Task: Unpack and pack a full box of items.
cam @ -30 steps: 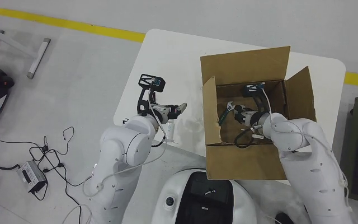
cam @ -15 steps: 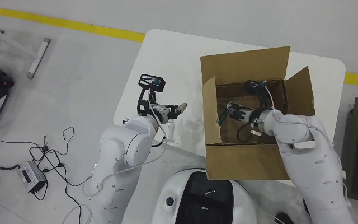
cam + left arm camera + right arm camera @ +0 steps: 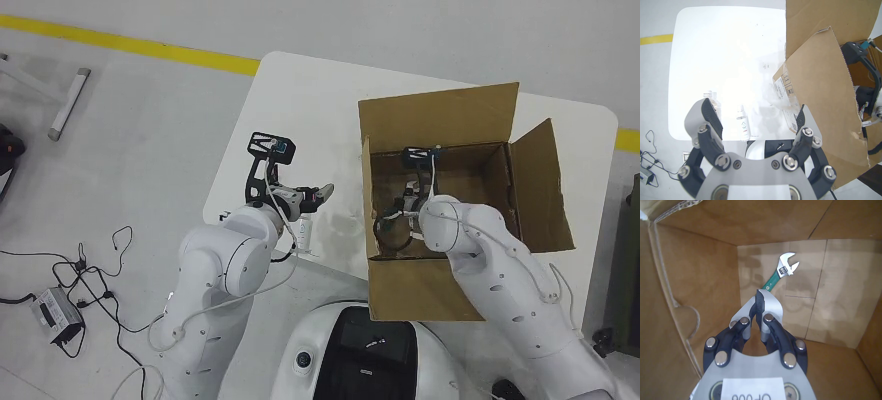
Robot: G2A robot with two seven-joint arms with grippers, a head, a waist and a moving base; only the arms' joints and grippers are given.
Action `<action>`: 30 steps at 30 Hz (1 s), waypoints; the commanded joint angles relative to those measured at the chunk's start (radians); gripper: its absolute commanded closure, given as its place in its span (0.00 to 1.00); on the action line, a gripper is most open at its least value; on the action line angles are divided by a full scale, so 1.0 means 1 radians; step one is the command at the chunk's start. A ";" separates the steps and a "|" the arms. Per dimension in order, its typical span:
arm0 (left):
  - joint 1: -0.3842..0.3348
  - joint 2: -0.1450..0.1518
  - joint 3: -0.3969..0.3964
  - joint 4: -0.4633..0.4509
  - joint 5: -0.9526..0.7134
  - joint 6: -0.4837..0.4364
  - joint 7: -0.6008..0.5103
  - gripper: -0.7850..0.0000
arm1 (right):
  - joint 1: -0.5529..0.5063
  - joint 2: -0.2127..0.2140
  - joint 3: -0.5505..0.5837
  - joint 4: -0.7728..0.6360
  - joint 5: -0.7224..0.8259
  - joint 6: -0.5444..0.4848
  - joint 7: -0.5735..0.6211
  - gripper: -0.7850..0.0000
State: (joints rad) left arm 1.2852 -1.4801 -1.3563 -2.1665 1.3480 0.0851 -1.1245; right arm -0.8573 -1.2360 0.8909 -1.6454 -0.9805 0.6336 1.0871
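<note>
The adjustable wrench (image 3: pixel 780 273) is inside the cardboard box (image 3: pixel 696 266), its green handle running straight out from the tips of the right pincer (image 3: pixel 760 294) and its steel head pointing away from them, over the box floor. The handle's end vanishes between the two fingertips, which are pressed tight together on it (no gap shows between the pads). The wrench tilts off to one side of the pincer's line instead of continuing it. Brown walls stand around the pincer on every side, and the floor seams show behind the wrench head.

Seen from above, the box sits on the white table (image 3: pixel 300 100) with its flaps folded out, and the right arm bends down into it near its left wall.

The left pincer (image 3: pixel 755 106) hangs outside the box, above the table's near edge, its fingers spread wide with nothing between them. Below it on the table lie a small spray bottle (image 3: pixel 743 123) and, beside that, a clear water bottle (image 3: pixel 715 101), partly behind one finger. Both are well apart from the box.
</note>
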 commanded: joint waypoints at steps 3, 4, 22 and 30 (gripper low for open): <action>0.000 0.000 0.000 0.000 0.000 0.000 0.000 0.00 | 0.004 -0.014 -0.022 0.022 -0.014 0.072 -0.052 1.00; 0.000 0.000 0.000 0.000 0.000 0.000 0.000 0.00 | 0.004 -0.014 -0.022 0.022 -0.014 0.072 -0.052 1.00; 0.000 0.000 0.000 0.000 0.000 0.000 0.000 0.00 | -0.039 -0.037 -0.039 0.047 -0.009 0.136 -0.161 1.00; 0.000 0.000 0.000 0.000 0.000 0.000 0.000 0.00 | -0.032 -0.076 -0.078 0.116 0.023 0.192 -0.255 0.64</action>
State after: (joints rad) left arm 1.2852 -1.4801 -1.3563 -2.1665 1.3480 0.0851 -1.1245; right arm -0.8894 -1.3083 0.8189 -1.5375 -0.9576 0.8251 0.8453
